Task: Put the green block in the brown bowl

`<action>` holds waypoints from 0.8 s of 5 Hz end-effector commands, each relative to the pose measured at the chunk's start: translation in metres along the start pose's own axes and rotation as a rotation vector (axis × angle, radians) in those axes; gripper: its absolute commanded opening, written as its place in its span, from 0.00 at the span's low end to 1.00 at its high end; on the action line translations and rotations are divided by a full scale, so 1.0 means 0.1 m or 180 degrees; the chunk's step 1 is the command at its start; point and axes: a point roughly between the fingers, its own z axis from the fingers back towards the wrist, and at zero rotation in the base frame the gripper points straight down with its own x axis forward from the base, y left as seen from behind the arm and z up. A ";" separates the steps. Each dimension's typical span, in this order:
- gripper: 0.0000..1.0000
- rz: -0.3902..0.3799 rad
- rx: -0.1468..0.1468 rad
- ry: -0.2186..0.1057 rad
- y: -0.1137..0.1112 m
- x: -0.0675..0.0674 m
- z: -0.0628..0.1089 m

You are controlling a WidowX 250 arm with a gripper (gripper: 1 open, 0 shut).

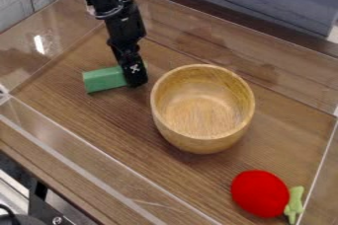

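The green block [98, 79] lies flat on the wooden table, left of the brown bowl [199, 140]. The bowl is light tan wood and stands upright with nothing inside. My gripper [129, 75] points steeply down at the block's right end. Its near black finger [133, 72], marked with a white cross, reaches table level in front of the block and hides that end. The jaws stand open around the block, and the far finger is hidden. The block rests on the table, about a finger's width from the bowl's left wall.
A red round object [260, 191] with a green tip [295, 205] lies at the front right. Clear plastic walls [40, 43] fence the table on all sides. A grey backdrop runs behind the far edge.
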 end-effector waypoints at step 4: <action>0.00 0.0401 -0.0089 -0.0098 -0.23 -0.03 0.04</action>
